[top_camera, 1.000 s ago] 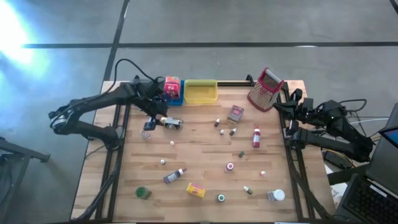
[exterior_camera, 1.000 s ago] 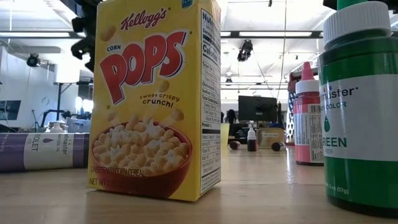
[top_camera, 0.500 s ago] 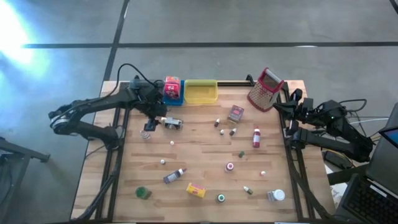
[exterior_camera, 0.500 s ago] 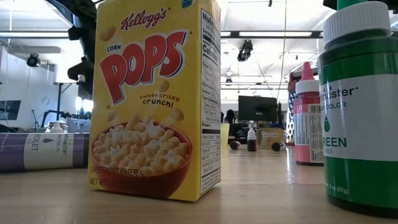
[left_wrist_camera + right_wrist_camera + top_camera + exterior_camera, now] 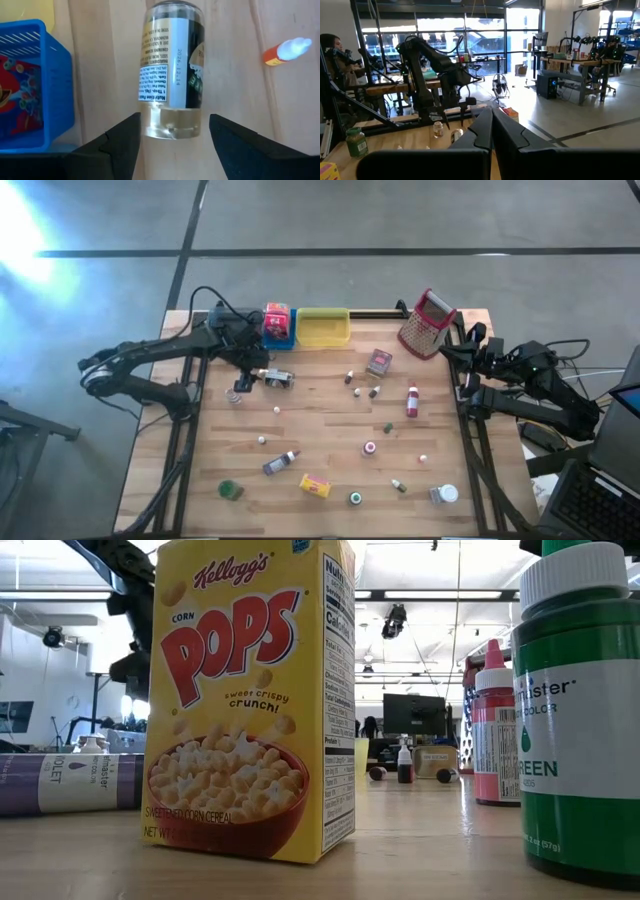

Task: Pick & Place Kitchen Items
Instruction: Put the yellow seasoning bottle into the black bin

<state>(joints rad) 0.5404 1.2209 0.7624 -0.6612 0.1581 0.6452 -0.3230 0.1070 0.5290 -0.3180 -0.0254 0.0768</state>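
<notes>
A small clear bottle (image 5: 172, 75) with a white and dark label lies on its side on the wooden table, near the blue tray (image 5: 35, 95). My left gripper (image 5: 262, 370) hangs open just above it, pointing steeply down. One finger (image 5: 117, 142) stands on each side of the bottle's clear end (image 5: 172, 122) without touching it. My right gripper (image 5: 492, 127) is shut, raised level at the table's right edge (image 5: 478, 342), with nothing in it. Several small bottles, jars and boxes lie scattered across the table, among them a yellow cereal box (image 5: 250, 700).
The blue tray (image 5: 282, 332) holds a red box (image 5: 276, 316); a yellow tray (image 5: 322, 328) stands beside it at the far edge. A metal grater (image 5: 428, 323) stands far right. A small jar (image 5: 236, 394) and an orange-tipped bottle (image 5: 287, 51) lie close to the left gripper.
My left gripper has sunk toward the lying bottle and tipped further downward, its fingers staying as wide apart as before. The bottle has not moved.
</notes>
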